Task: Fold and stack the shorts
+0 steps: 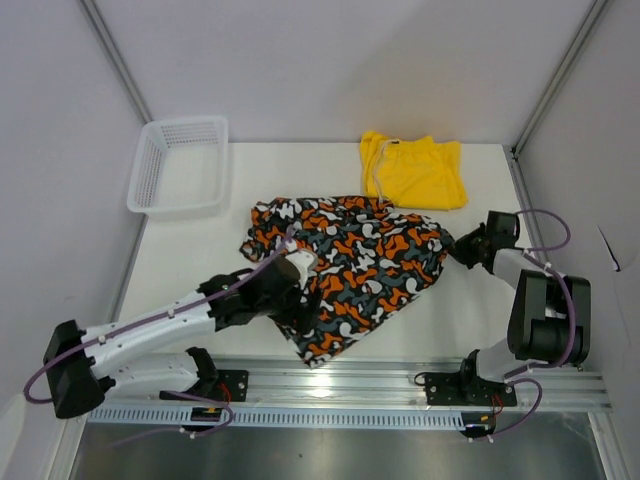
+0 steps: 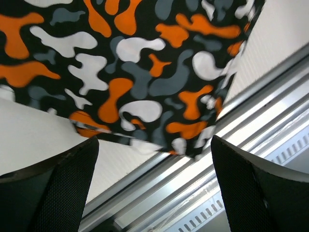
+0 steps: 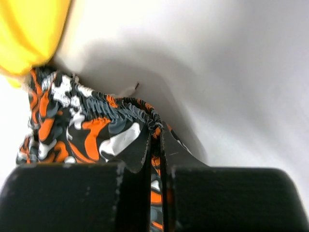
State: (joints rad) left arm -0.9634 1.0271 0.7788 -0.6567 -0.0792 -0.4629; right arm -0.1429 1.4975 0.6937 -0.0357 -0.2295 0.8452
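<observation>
Patterned shorts (image 1: 360, 265): they lie spread and wrinkled in the middle of the table (image 1: 200, 260). One corner reaches toward the near edge and the metal rail (image 1: 330, 380).
Yellow shorts (image 1: 415, 172): they lie flat at the far edge of the table, right of the centre. The pale drawstring (image 1: 380, 172) is on top. Their near edge is just beside the patterned shorts.
Left gripper (image 1: 298, 300): it hangs over the near left part of the patterned shorts. The jaws stand wide apart and nothing is between them. In the left wrist view the cloth and the rail show between the two fingers (image 2: 63, 193).
Right gripper (image 1: 462, 247): it is at the right end of the patterned shorts, near the right edge of the table. The jaws are pressed together on the gathered elastic hem of the patterned shorts, as the right wrist view shows.
Basket (image 1: 140, 185): white mesh, at the far left corner of the table, apart from both shorts.
</observation>
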